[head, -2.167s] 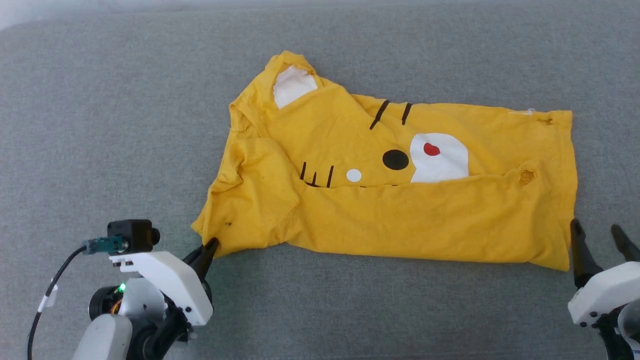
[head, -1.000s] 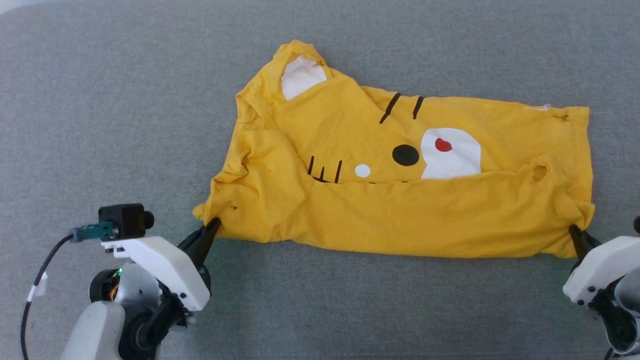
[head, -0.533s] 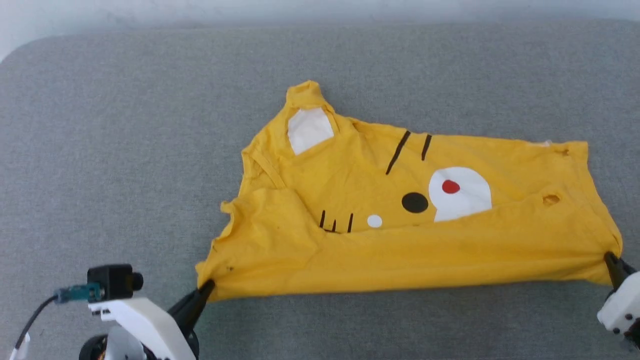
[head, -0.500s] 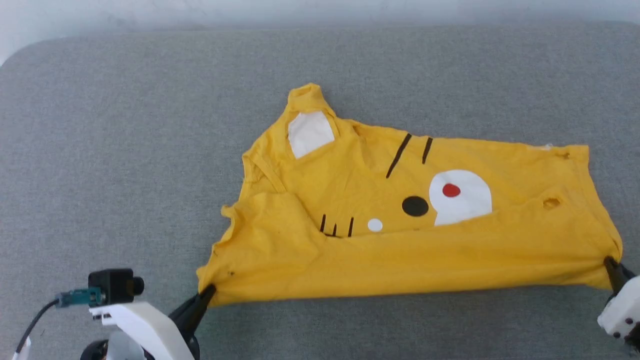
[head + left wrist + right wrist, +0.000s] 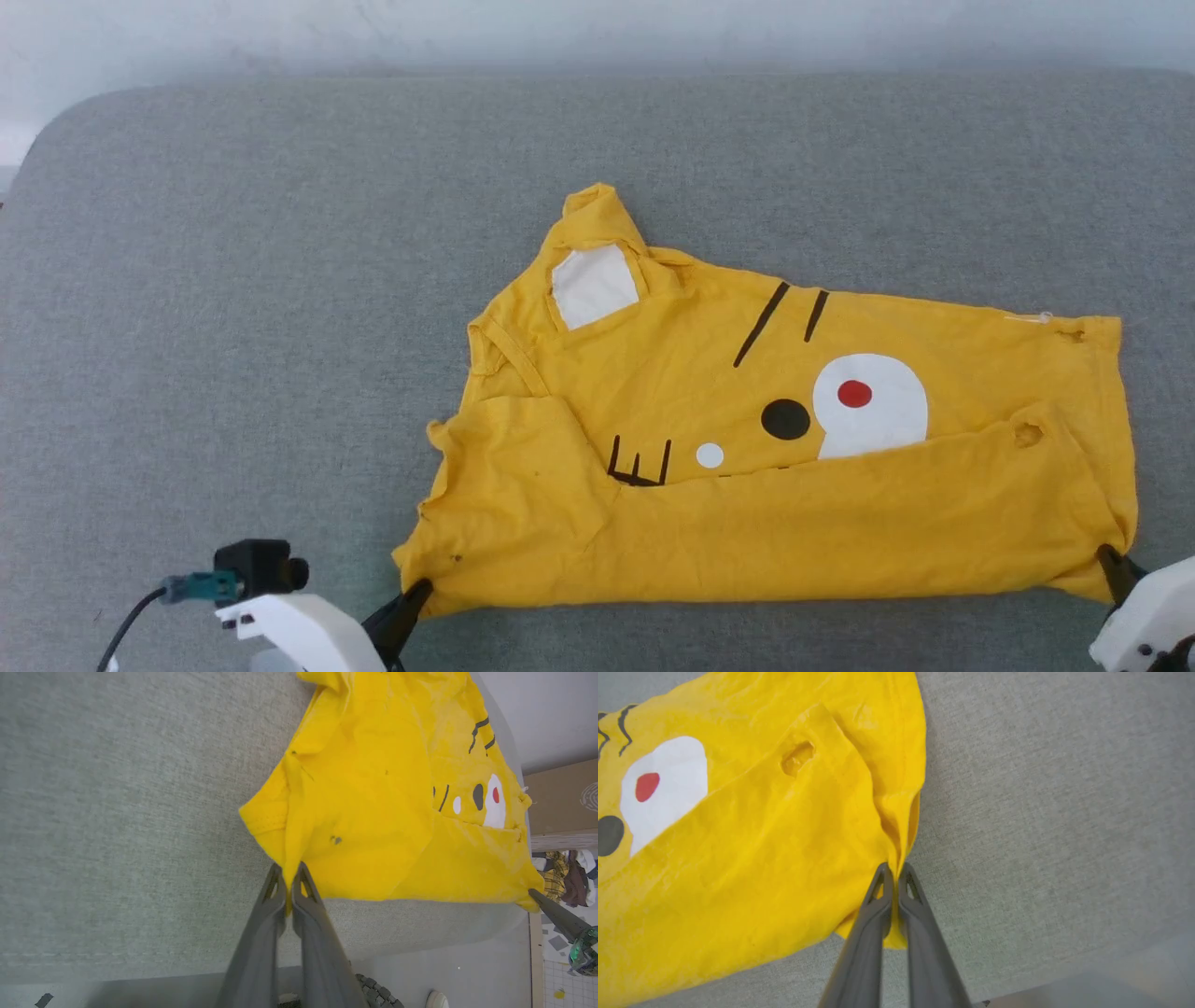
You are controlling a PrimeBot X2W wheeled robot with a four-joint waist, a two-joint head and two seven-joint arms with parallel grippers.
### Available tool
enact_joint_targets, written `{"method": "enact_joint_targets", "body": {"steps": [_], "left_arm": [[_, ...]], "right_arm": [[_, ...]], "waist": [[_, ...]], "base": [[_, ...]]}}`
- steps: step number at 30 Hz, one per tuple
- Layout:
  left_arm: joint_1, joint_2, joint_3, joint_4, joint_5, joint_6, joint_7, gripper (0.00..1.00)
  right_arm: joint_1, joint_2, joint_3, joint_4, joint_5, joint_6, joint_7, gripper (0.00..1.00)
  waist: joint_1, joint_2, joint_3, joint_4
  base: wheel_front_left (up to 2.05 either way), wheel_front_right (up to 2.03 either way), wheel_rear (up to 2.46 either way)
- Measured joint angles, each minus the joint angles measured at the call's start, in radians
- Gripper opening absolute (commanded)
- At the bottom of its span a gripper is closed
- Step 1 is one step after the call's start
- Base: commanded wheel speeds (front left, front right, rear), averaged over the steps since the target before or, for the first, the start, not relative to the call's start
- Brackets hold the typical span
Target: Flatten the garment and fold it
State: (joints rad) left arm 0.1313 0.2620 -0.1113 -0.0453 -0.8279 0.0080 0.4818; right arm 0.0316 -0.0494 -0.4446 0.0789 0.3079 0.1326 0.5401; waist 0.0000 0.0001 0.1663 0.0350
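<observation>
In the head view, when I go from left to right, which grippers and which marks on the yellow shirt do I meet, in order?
left gripper → white patch → small white dot → black dot → white oval → hole → right gripper. The marks lie on the garment.

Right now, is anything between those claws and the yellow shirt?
Nothing visible. The left claw and the right claw are each shut on a near corner of the shirt, which lies on the grey cushion.

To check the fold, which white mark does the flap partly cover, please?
The garment's large white oval with the red dot; the small dot and neck patch lie uncovered.
</observation>
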Motion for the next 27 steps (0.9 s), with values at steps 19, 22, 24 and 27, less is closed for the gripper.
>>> {"method": "enact_joint_targets", "body": {"steps": [19, 22, 24, 27], "left_arm": [[-0.075, 0.024, 0.08, 0.003, 0.065, -0.019, -0.211, 1.0], [-0.08, 0.015, 0.106, -0.058, 0.156, -0.006, -0.38, 1.0], [-0.097, -0.013, 0.111, -0.082, 0.207, -0.006, -0.501, 1.0], [-0.12, -0.048, 0.099, -0.088, 0.286, -0.006, -0.658, 1.0]], "right_arm": [[-0.037, -0.001, -0.005, -0.142, -0.002, 0.0, -0.146, 1.0], [-0.056, -0.003, 0.021, -0.206, -0.012, 0.0, -0.259, 1.0], [-0.061, -0.002, 0.05, -0.229, -0.033, 0.0, -0.336, 1.0], [-0.062, -0.002, 0.082, -0.232, -0.067, 0.0, -0.439, 1.0]], "waist": [[0.0, 0.0, 0.011, -0.023], [0.0001, 0.0, 0.02, -0.023], [0.0, 0.0, 0.026, -0.021], [0.0001, 0.0, 0.032, -0.017]], "base": [[0.0, 0.0, 0.0], [0.0, 0.0, 0.0], [0.0, 0.0, 0.0], [0.0, 0.0, 0.0]]}}
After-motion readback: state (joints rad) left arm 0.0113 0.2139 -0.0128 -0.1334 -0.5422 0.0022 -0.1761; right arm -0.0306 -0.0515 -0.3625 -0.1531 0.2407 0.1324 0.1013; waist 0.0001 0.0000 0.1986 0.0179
